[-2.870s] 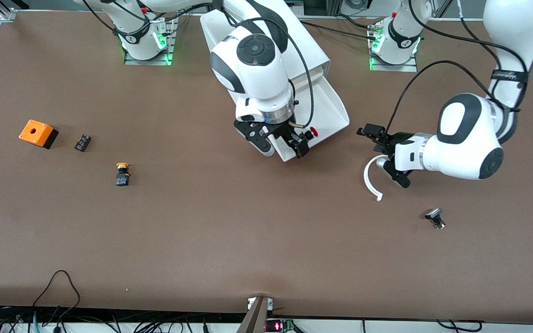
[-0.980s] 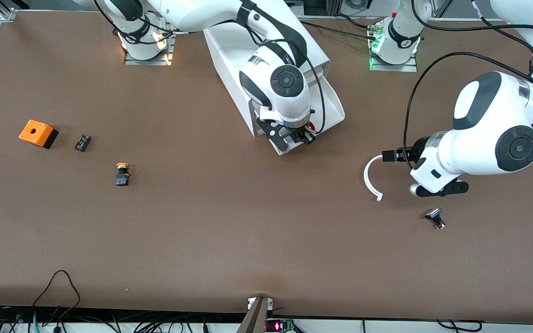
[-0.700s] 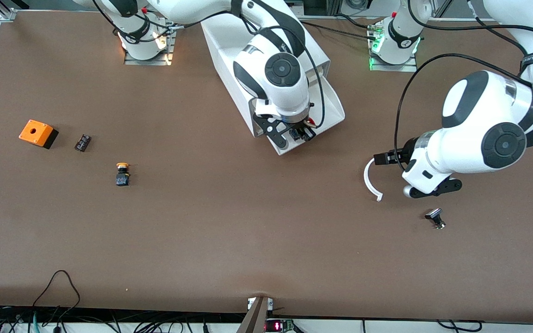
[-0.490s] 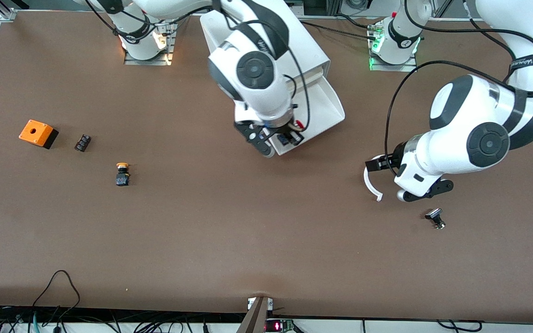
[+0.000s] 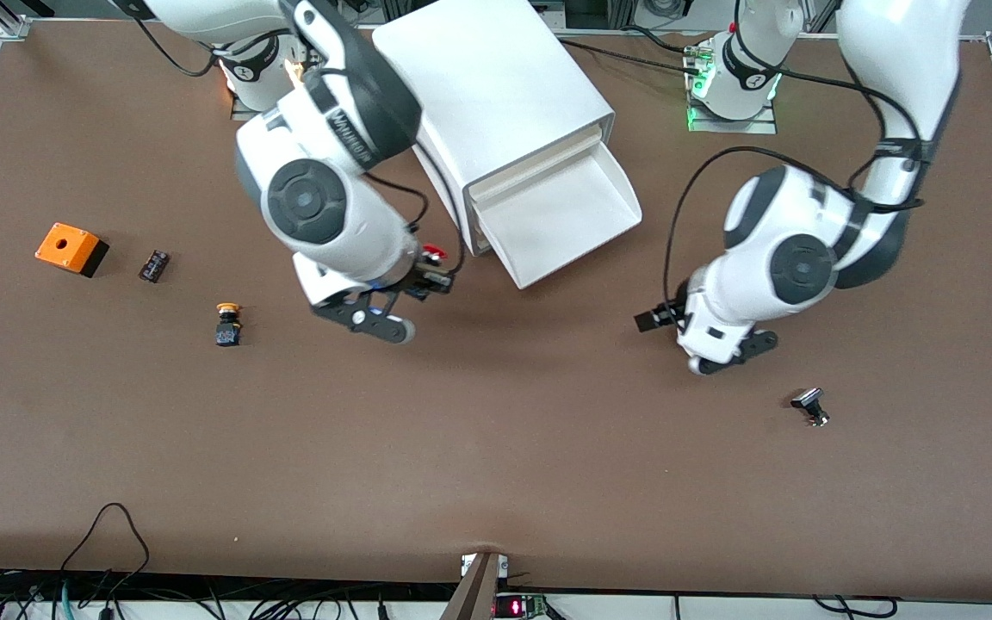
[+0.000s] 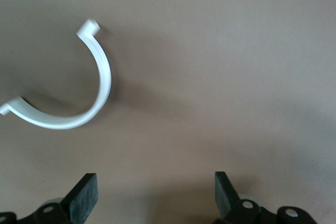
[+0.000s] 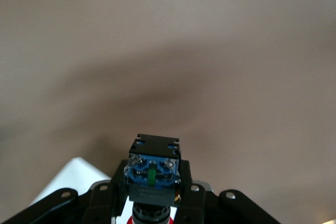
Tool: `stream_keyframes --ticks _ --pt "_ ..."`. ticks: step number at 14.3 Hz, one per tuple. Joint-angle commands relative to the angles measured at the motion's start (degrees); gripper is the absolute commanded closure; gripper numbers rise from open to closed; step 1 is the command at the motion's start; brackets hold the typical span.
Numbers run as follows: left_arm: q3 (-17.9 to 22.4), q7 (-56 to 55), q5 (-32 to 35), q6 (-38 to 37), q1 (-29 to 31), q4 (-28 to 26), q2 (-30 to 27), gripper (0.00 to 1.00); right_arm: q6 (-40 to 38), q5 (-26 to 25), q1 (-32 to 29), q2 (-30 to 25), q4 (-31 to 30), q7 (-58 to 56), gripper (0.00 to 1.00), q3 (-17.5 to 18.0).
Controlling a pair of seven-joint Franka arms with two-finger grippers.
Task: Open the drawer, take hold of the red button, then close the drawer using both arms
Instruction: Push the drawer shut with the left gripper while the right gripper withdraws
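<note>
Button [image 5: 433, 255] now out of drawer [image 5: 558, 215] | right claw [image 5: 427, 280] clamps it | left claw [image 6: 152, 198] spread

Clearly a robotics lab bench. 2 white arms bolted to plates with green status lights [image 5: 724, 86] along a brown-covered table [image 5: 496, 465]. Aluminium framing [image 5: 5, 21] at the corner, loose cables [image 5: 104, 538] trailing off the near edge, small industrial parts scattered about, such as an orange switch box [image 5: 71, 248].

Right end effector [image 7: 152, 203] grips the button [image 7: 153, 174] above bare brown table [image 7: 210, 51]
</note>
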Motion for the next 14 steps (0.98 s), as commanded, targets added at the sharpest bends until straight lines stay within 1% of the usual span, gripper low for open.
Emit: stream_keyframes --ticks 1,3,4,6,8,9,11,13,14 --pt "-0.88 -3.94 1.6 1.63 -3.93 -4.58 -0.98 0.02 2.09 -0.57 0.24 -6.0 -10.52 -13.76 1.0 -5.82" --pt "-1.67 -3.94 0.64 1.63 -4.3 -5.81 -1.07 0.02 8.49 -0.22 0.33 -10.04 -20.7 -22.81 1.0 -9.61" --pt "-3.59 -3.94 -0.93 1.71 -3.69 -6.69 -1.07 0.02 13.05 -0.22 0.24 -12.06 -26.59 -27.21 1.0 -11.28" --pt "-5.09 -4.2 -2.52 1.71 -4.2 -8.45 -1.24 0.04 22.02 -0.13 0.33 -14.18 -35.92 -35.04 1.0 -14.01" --pt "-8.07 -4.29 -3.41 1.63 -3.25 -9.33 -1.33 0.04 28.19 -0.04 0.24 -14.28 -41.04 -40.42 1.0 -16.47" --pt "-8.87 -4.47 -3.5 1.71 -3.33 -9.86 -1.24 0.04 30.48 -0.04 0.16 -13.93 -43.06 -42.09 1.0 -17.26" --pt "-9.58 -5.43 -3.59 1.63 -3.77 -10.48 -1.24 0.04 36.36 -0.04 -1.51 -13.58 -47.63 -44.56 1.0 -17.54" --pt "-12.73 -5.87 -3.67 1.54 -2.55 -11.7 -1.33 0.04 43.03 -0.04 -2.82 -12.44 -51.76 -46.4 1.0 -17.54" --pt "-13.53 -7.01 -3.67 1.54 -2.37 -12.14 -1.24 0.04 45.85 0.13 -3.79 -11.74 -53.44 -47.28 1.0 -17.54"
